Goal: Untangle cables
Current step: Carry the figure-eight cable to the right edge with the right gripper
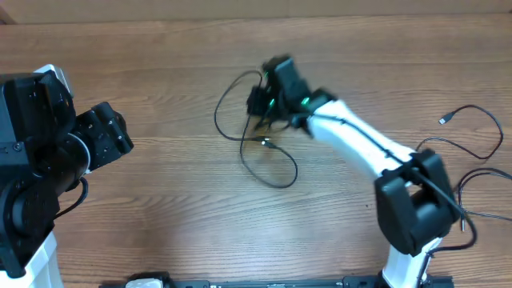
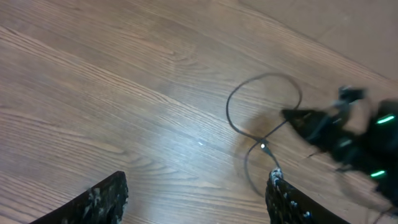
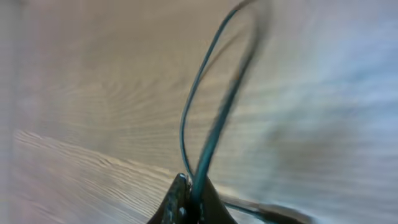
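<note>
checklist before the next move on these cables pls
1. Right gripper shut on the cable: ok, a strand runs out from between its closed fingers.
2. Left gripper open and empty: ok.
3. Left gripper close enough to pin a loop: not ok, it sits well to the left, apart from the cable.
4. Crossing of the two loops is loose, not knotted: cannot tell.
5. Second cable clear of the pull: ok, it lies apart, off to the right.
</note>
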Motion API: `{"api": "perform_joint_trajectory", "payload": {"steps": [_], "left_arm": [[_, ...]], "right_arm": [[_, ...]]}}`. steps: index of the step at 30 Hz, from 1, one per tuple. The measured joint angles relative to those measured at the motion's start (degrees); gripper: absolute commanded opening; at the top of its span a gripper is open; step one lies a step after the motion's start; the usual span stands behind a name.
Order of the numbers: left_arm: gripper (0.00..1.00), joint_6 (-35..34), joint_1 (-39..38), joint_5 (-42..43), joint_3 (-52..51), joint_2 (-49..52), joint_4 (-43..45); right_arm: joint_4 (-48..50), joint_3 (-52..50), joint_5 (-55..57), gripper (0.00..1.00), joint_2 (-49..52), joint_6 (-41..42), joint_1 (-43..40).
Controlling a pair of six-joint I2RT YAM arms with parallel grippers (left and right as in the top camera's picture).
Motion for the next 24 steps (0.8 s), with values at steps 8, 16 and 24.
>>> {"api": "perform_joint_trajectory", "payload": {"steps": [8, 16, 24], "left_arm": [[0.71, 0.0, 0.0, 3.0, 0.0, 0.0, 0.0], [0.70, 0.0, 0.0, 5.3, 0.0, 0.0, 0.0], [0.71, 0.0, 0.0, 6.8, 0.0, 0.0, 0.0]], "right_arm": [[-20.6, 23.1, -2.8, 0.04, -1.4, -12.7, -10.5], [-33.0, 41.9, -3.5, 0.04, -1.7, -20.3, -24.5], [-35.3, 49.6, -3.5, 0.04, -2.2, -23.7, -43.5]]}}
